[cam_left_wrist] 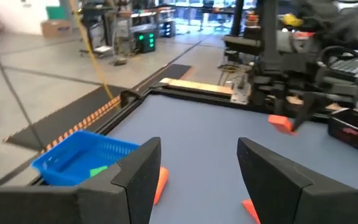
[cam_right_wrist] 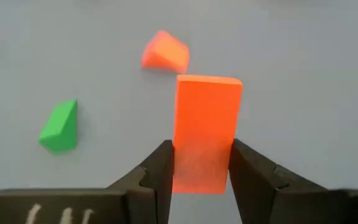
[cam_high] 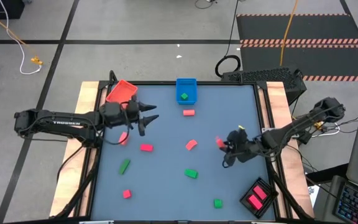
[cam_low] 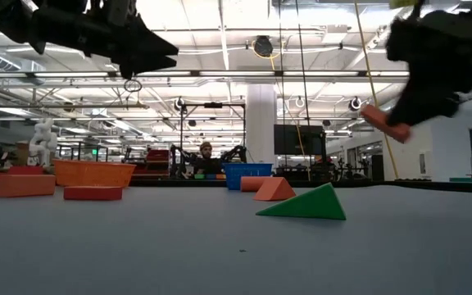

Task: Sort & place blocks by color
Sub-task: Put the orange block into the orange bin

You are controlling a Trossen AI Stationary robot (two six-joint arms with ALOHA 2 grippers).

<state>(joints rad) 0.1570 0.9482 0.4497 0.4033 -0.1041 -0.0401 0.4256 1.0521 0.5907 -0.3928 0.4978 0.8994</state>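
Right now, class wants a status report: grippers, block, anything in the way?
Right gripper shut on red bar, lifted off the table. Left gripper open, empty, near blue tray. Nothing blocking.

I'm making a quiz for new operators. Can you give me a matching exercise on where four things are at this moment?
Things:
1. blue plastic tray
2. red plastic tray
3. black plastic tray
4. red rectangular block

Places or states:
A. holds pink blocks, at the table's near right corner
B. held off the table in the right gripper
C. holds one green block, at the far edge
D. at the far left corner, beside the open left gripper

Pairs: 1-C, 2-D, 3-A, 4-B
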